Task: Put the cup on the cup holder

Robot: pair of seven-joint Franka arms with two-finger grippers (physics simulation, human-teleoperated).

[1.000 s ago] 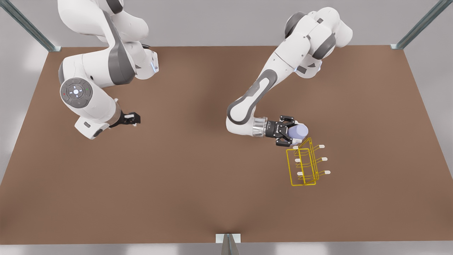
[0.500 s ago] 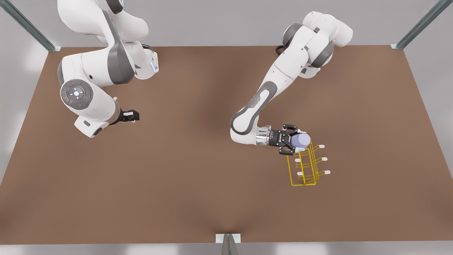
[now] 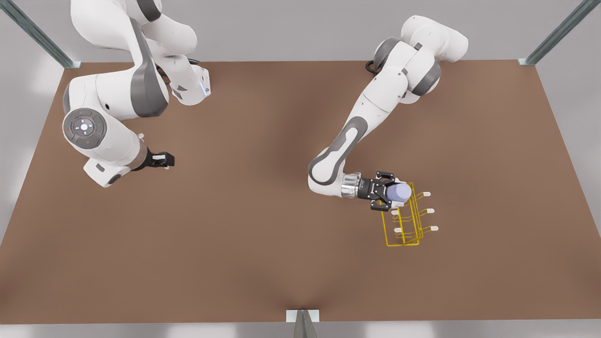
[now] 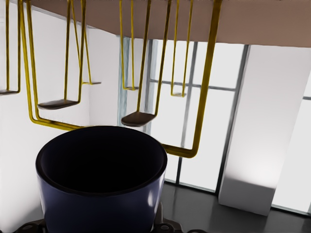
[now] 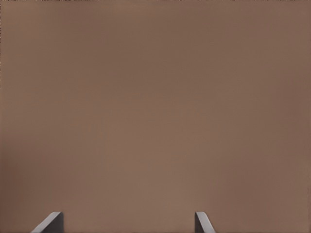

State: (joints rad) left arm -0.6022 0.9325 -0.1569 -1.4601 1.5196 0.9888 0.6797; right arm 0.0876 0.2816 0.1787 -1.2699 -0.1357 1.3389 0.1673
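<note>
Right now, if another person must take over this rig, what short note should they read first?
Left gripper: shut on the cup, held upside down at the cup holder's far end, mouth toward the table.
Right gripper: waits over the bare table at the front view's left, fingers open, holding nothing.
Done: cup picked up and brought to the holder.
Left: slip the cup onto a prong, release, back away.

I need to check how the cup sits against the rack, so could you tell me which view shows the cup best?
The left wrist view: the cup looms close, its open mouth facing the table. The front view shows it small in the left gripper. The right wrist view shows bare table; the right gripper waits apart.
</note>
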